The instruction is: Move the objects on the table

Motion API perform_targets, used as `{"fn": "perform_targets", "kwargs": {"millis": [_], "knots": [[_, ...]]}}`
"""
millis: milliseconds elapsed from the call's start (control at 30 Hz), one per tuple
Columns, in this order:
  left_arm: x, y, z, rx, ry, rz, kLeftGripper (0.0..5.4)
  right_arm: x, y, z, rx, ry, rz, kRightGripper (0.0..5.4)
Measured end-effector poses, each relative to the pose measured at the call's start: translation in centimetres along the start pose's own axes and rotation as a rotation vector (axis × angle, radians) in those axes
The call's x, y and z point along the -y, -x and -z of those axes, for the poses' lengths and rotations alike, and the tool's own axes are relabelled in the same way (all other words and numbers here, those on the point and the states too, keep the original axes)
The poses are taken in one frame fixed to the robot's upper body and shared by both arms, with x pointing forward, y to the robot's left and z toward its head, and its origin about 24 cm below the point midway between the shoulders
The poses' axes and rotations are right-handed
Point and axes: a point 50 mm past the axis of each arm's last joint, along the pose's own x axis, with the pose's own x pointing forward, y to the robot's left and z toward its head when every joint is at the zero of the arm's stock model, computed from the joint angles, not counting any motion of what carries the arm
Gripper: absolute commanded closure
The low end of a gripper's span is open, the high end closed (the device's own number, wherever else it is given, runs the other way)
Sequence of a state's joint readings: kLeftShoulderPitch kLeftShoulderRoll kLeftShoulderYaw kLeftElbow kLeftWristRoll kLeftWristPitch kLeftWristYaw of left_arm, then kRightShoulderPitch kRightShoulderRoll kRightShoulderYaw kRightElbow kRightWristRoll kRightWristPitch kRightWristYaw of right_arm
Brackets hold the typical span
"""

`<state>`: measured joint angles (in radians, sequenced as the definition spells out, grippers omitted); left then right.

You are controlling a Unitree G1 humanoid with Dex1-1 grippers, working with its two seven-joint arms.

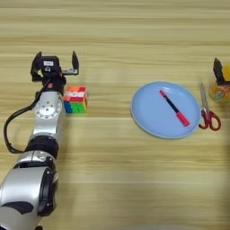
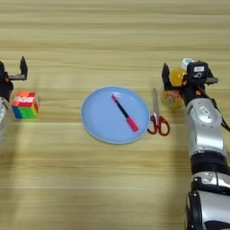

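On the wooden tabletop [image 2: 112, 179] a round light-blue plate [image 2: 101, 126] lies near the middle, and a red-and-black pen [image 2: 124, 112] lies on it diagonally, with its thick red end toward the near right rim. Just beside the plate on the right are the red-handled scissors [image 2: 157, 117], flat on the wood, blades closed and pointing away from the robot, handles toward it.

The right pincer [image 2: 184, 76] is just to the right of the scissors. Its two black fingers stand on both sides of the small bottle of orange drink [image 2: 174, 92], whose white cap [image 2: 186, 61] shows at the far side; the pincer is wide open and does not hold the bottle. The bottle stands upright on the wood.

The left pincer [image 1: 55, 67] is on the left side, with its fingers spread wide and nothing between them. The multicoloured puzzle cube [image 1: 75, 99] stands just beside the left arm's wrist, near and a little to the right of that pincer, apart from its fingers. The cube is well apart from the plate.
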<state>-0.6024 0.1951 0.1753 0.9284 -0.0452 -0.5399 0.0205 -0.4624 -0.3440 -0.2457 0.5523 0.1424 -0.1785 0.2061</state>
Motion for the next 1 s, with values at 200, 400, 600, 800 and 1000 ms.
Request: {"fn": "perform_targets", "kwargs": {"millis": [200,400,600,800,1000], "knots": [[-0.2,0.0,0.0,0.001,-0.004,-0.002,0.00,0.0,0.0,0.3,-0.014,-0.005,0.003,0.02],[-0.2,0.0,0.0,0.001,-0.005,-0.002,0.00,0.1,0.1,0.7,-0.031,-0.010,0.006,0.35],[-0.3,0.0,-0.1,0.002,-0.006,-0.003,0.00,0.1,0.1,1.1,-0.051,-0.042,-0.007,1.08],[-0.3,0.0,0.1,-0.004,-0.008,-0.004,0.00,0.0,0.1,1.1,-0.054,-0.069,-0.008,1.67],[-0.4,0.0,0.2,-0.010,-0.010,-0.005,0.00,0.0,0.0,1.1,-0.058,-0.094,-0.016,1.88]]}}
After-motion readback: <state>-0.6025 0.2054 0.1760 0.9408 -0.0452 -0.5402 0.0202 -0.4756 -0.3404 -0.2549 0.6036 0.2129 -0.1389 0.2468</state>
